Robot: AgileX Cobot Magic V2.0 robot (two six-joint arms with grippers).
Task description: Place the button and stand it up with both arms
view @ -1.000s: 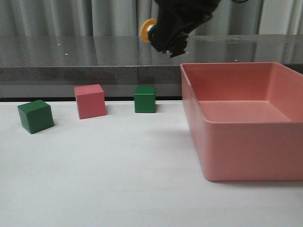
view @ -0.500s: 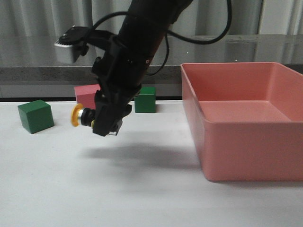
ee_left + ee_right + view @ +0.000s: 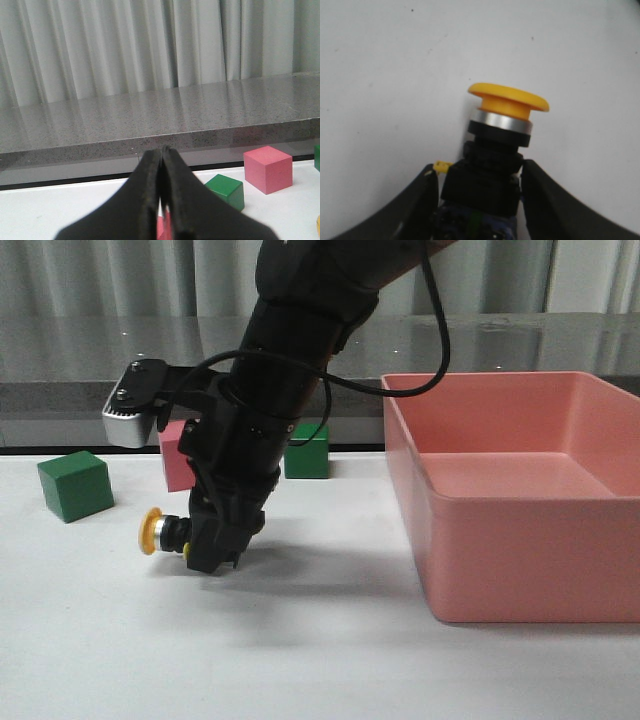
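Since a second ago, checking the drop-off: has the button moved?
Yes. The button came down and leftward from higher up, now low near the table, below the pink cube.

I see three cubes in a row along the far edge of the table [image 3: 300, 640]: one cube [image 3: 75, 485] nearest the left edge, a second [image 3: 175, 465] right of it, a third [image 3: 308, 452] further right. The bin [image 3: 520, 570] sits at the right edge. The button [image 3: 160, 533] lies sideways in front of the second cube, held in the right gripper [image 3: 215, 545].
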